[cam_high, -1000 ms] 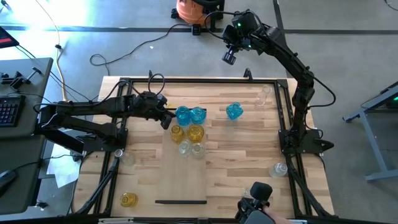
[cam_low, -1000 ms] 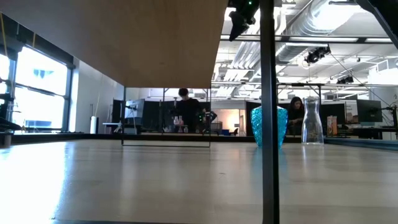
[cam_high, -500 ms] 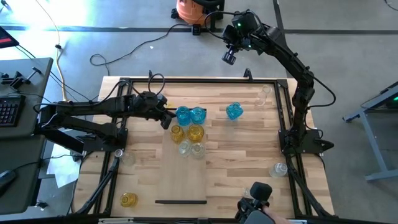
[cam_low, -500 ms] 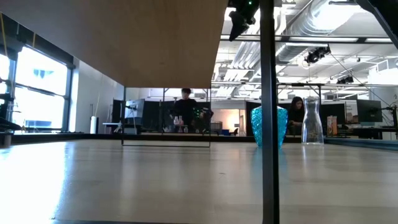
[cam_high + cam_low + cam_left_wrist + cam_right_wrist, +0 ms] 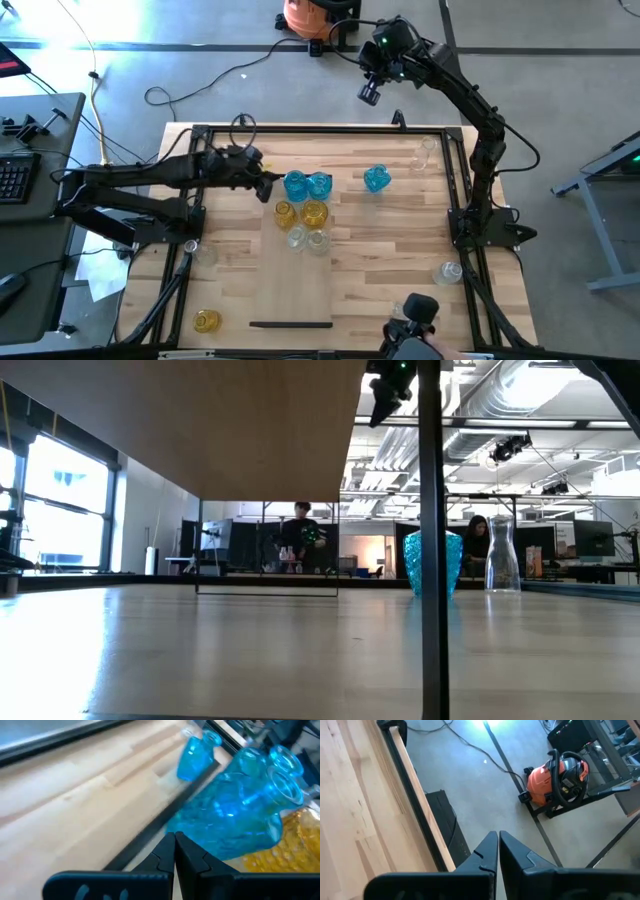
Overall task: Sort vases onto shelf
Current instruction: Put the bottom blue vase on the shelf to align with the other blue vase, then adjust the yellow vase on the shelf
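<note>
The shelf [image 5: 300, 285] is a pale panel raised above the plank tabletop, with a dark strip [image 5: 290, 324] at its near end. On its far part stand two blue vases [image 5: 295, 185] [image 5: 319, 184], two yellow ones [image 5: 284, 211] [image 5: 314, 212] and two clear ones [image 5: 297, 238] [image 5: 318, 241]. A third blue vase [image 5: 376, 179] stands on the table to the right. My left gripper [image 5: 265, 186] is shut, low at the left side of the blue pair [image 5: 235, 815]. My right gripper [image 5: 368, 93] is shut and raised beyond the table's far edge. My left gripper [image 5: 174, 840] comes slanting down from the table's left, its shut fingertips at the lower body [image 5: 200, 837] of the nearest blue vase. I cannot tell whether they touch it. The vase stands upright on the shelf.
Loose vases stand about the table: clear ones at the far right [image 5: 425, 152], near right [image 5: 449, 271] and left [image 5: 205, 255], and a yellow one at the near left [image 5: 206, 320]. A dark frame [image 5: 462, 190] borders the table. An orange vacuum [image 5: 555, 782] sits on the floor beyond.
My left gripper has shifted slightly toward the table's far-left, staying shut beside the blue vases. The vases have stayed in place.
</note>
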